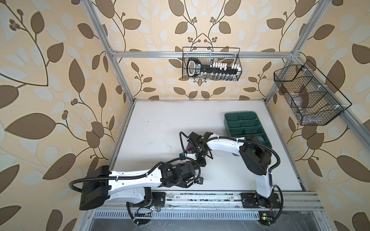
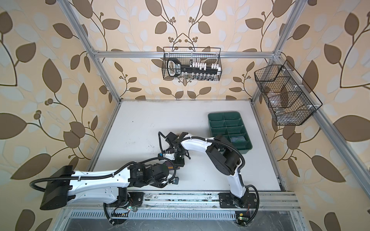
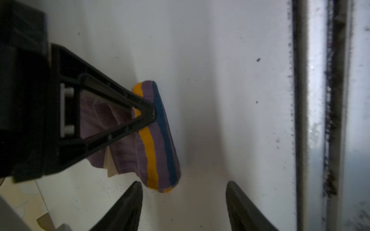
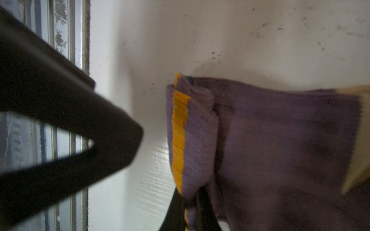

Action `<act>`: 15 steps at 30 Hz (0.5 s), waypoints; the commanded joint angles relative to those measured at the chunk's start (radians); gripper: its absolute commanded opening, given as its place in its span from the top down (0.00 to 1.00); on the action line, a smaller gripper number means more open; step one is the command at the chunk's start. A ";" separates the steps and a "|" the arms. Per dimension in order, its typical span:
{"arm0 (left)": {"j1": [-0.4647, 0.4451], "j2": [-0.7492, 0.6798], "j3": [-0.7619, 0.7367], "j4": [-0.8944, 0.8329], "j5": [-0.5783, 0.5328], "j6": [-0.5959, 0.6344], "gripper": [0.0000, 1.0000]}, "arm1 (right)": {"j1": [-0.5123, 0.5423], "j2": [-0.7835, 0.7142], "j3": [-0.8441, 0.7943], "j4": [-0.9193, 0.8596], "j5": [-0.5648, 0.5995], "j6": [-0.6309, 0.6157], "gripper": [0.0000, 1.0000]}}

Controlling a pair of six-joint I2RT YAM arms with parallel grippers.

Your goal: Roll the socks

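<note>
Near the front middle of the bench (image 1: 152, 124), the purple sock (image 3: 152, 140) lies between the two hands with its long axis running roughly front to back. The striped cuff (image 4: 180, 130) faces the front rail (image 3: 300, 120), and the body stretches away from it toward the far side. That cuff looks folded once onto the body, so by my reading the roll is barely begun. The right hand (image 4: 191, 210) is closed, pinching the folded cuff. Its arm arches over from the right base, elbow high, forearm running leftward, wrist bent down onto the cloth. The left hand (image 3: 184, 184) is open and holds nothing. One end of the cuff sits just beside one of its fingers (image 3: 128, 208), in line with the gap rather than outside it. Its arm lies low along the front edge, forearm reaching to the middle, wrist tipped down. Both hands are at the cuff, but the left is the free one. The next move probably turns on closing it once that loose end is between its fingers. A grey-blue bundle (image 2: 237, 138), likely the other sock, rests in a nearer compartment of the green tray (image 2: 223, 113).
</note>
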 commanded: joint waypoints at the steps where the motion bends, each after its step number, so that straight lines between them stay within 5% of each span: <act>1: 0.042 0.065 -0.005 0.202 -0.056 -0.009 0.39 | -0.012 0.043 -0.008 0.010 0.015 -0.044 0.91; 15: 0.231 0.350 0.113 0.181 0.126 -0.053 0.93 | -0.099 -0.114 -0.130 0.064 -0.084 -0.082 0.83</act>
